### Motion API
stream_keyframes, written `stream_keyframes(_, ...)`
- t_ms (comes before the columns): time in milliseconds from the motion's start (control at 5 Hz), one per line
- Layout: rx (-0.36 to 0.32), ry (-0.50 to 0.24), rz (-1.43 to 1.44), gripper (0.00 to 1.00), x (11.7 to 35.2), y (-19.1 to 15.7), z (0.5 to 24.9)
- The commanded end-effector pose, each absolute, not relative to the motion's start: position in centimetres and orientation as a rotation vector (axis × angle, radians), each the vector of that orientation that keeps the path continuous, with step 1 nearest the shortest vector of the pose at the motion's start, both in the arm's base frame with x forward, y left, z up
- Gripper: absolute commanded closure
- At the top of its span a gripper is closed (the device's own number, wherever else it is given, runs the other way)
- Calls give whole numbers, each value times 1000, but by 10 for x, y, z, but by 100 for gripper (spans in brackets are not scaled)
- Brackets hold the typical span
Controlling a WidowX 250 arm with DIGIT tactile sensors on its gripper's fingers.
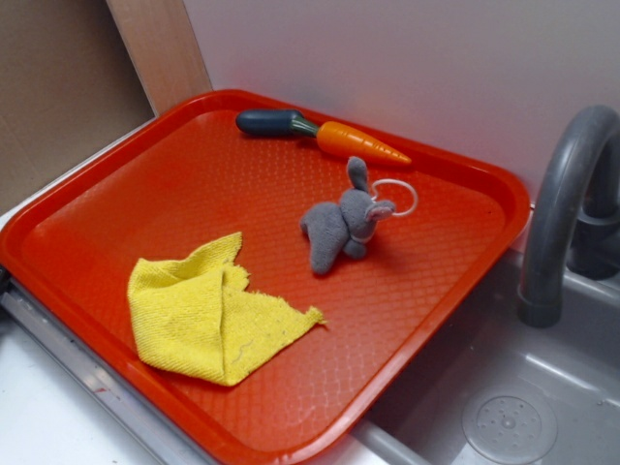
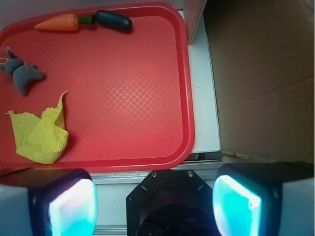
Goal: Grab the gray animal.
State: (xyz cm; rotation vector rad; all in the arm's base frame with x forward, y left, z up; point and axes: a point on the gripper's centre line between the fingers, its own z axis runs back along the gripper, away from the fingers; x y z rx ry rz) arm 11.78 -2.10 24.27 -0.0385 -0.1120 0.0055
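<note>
The gray animal (image 1: 339, 228) is a small fuzzy plush bunny with long ears and a thin white ring. It lies near the middle of the red tray (image 1: 116, 194). In the wrist view the bunny (image 2: 22, 73) sits at the far left of the tray (image 2: 147, 103). My gripper (image 2: 155, 204) shows only in the wrist view. It is open and empty, high above the tray's near edge, far from the bunny. Its two glowing pads (image 2: 74, 209) stand wide apart.
A yellow cloth (image 1: 208, 315) lies crumpled on the tray in front of the bunny. A toy carrot (image 1: 358, 143) with a green top lies at the tray's back. A gray faucet (image 1: 562, 203) and sink (image 1: 513, 407) stand to the right. A cardboard wall (image 2: 261, 73) borders the tray.
</note>
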Motion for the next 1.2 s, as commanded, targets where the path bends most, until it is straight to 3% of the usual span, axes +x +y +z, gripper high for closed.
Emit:
stream_keyframes(0,-38,-112,6,0,118,-21,243)
stream_keyframes(200,-48,-185,-245,0,145,-54,232)
stream_keyframes(400,-46,-203,-497,0,171,-88,213)
stream_keyframes(800,-75,-312,-845,0,187,-163,181)
stream_keyframes(1000,-101,-290,-900,0,192,-199,164)
